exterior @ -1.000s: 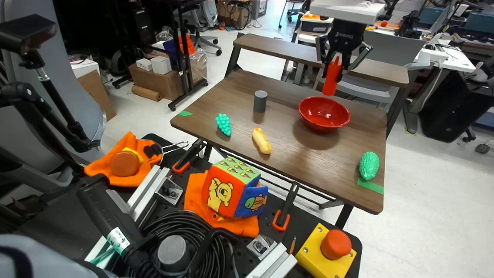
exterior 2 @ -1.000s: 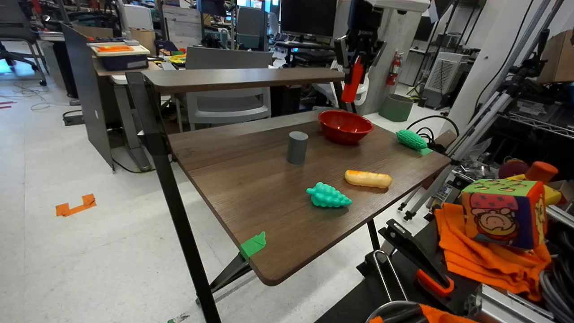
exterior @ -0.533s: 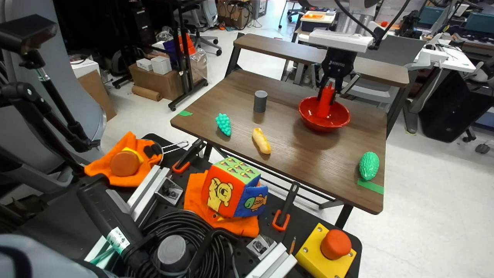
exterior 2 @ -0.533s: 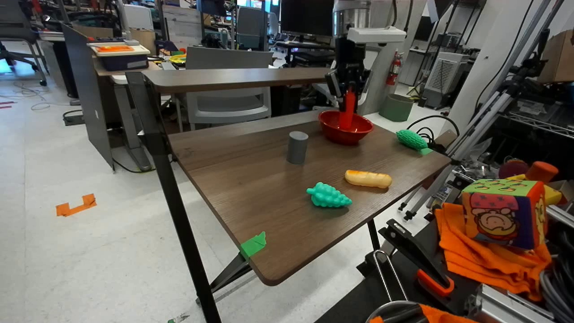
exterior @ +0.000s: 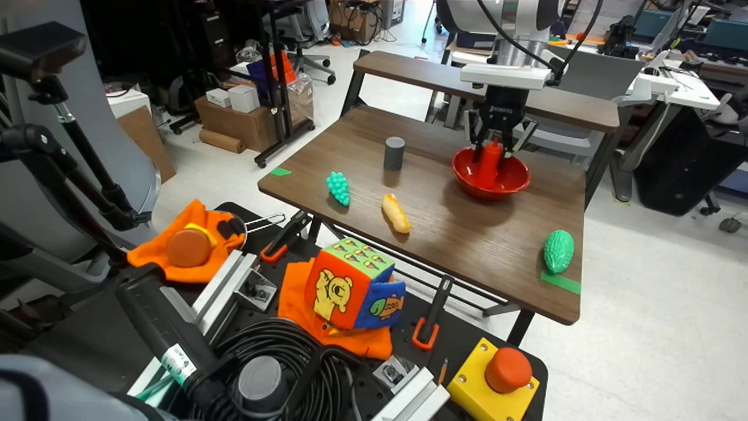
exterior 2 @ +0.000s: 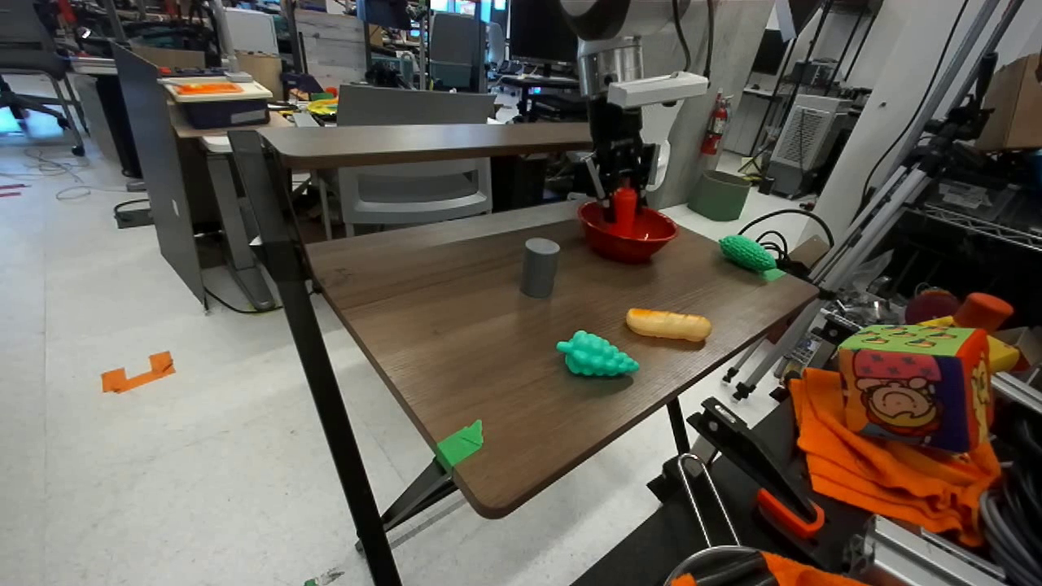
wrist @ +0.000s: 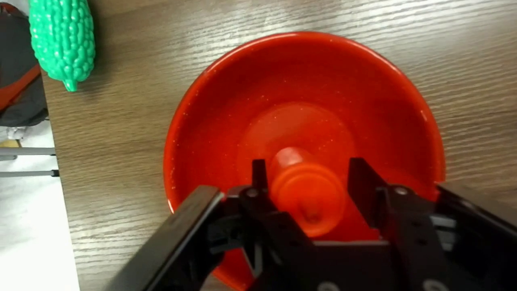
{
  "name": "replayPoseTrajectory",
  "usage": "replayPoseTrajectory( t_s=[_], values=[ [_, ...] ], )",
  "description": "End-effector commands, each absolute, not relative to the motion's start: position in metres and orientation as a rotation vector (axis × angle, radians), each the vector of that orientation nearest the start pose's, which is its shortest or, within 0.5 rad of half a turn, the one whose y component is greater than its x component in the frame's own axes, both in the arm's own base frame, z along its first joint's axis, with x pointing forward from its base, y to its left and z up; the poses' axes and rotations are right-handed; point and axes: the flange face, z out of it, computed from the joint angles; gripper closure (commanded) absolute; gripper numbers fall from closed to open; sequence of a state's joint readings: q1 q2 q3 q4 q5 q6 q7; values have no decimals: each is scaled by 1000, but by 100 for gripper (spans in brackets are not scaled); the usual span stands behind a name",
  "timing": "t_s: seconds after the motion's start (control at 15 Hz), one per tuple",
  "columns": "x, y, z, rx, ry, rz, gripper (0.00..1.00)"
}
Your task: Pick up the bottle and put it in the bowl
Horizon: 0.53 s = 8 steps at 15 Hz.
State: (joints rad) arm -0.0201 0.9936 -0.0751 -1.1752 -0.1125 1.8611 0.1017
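The red-orange bottle (exterior: 489, 166) is inside the round, glossy red bowl (exterior: 518, 173). In both exterior views it is upright or nearly so, its lower part below the rim; from where I stand I cannot tell whether its base touches the bowl's floor. The black pincer (wrist: 308, 165) points downward from the white arm (exterior: 489, 14), its two fingers (wrist: 363, 182) spread, one on either side of the bottle. In the wrist view a thin band of red shows between the bottle and a finger. The bowl rests on the brown worktop (exterior: 467, 242), towards the raised shelf (exterior: 409, 70). Also on the worktop, all apart from the bowl: a dark grey cylinder (exterior: 394, 154), upright; a knobbly teal piece (exterior: 338, 188); an oblong orange-yellow piece (exterior: 396, 214); and a bumpy green piece (exterior: 559, 251), just beside a strip of green tape (exterior: 561, 282). In an exterior view, a black bench (exterior: 457, 334) near the worktop carries a printed cloth cube (exterior: 353, 286) on an orange cloth (exterior: 365, 344), and a yellow box (exterior: 476, 380) topped by a red button (exterior: 508, 369).
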Motion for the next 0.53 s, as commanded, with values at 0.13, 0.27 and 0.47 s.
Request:
replayPoseTrajectory(
  t_s=[0.13,0.27,0.47],
  values=[
    [714,-57,178,-3285,198,595,1],
    [704,-57,192,-3282,218,574,0],
    [673,-58,229,-3225,347,636,0]
  ],
)
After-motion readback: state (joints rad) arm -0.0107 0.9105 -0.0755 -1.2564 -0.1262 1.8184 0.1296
